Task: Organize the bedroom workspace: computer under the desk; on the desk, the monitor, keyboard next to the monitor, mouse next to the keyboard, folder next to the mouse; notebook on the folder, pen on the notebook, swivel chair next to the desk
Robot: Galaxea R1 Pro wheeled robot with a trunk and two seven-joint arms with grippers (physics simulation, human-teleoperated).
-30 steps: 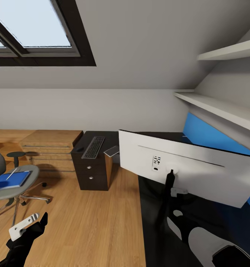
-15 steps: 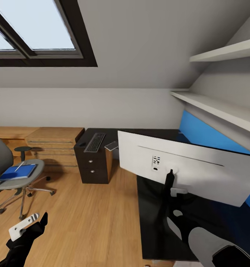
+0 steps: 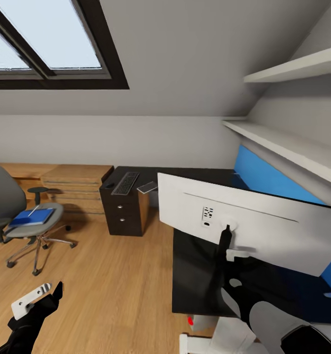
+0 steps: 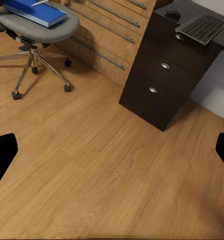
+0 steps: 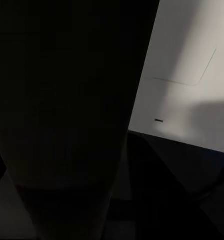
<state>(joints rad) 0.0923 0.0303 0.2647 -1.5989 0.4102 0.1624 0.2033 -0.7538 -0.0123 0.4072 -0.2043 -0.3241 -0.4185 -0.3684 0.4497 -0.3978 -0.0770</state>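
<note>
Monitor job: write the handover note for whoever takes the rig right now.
Left hand: open, empty, low over the floor.
Right hand: up at the back of the monitor, on its stand; the grip is hidden.
Monitor: tilted over the desk; I cannot tell whether it is set down.
Keyboard and mouse: on the desk's far end above the drawers, apart from the monitor.
Folder: on the swivel chair, with what looks like the pen on it. The chair stands away from the desk.
Left: seat the monitor, regroup keyboard and mouse, build the stack, move the chair in.
</note>
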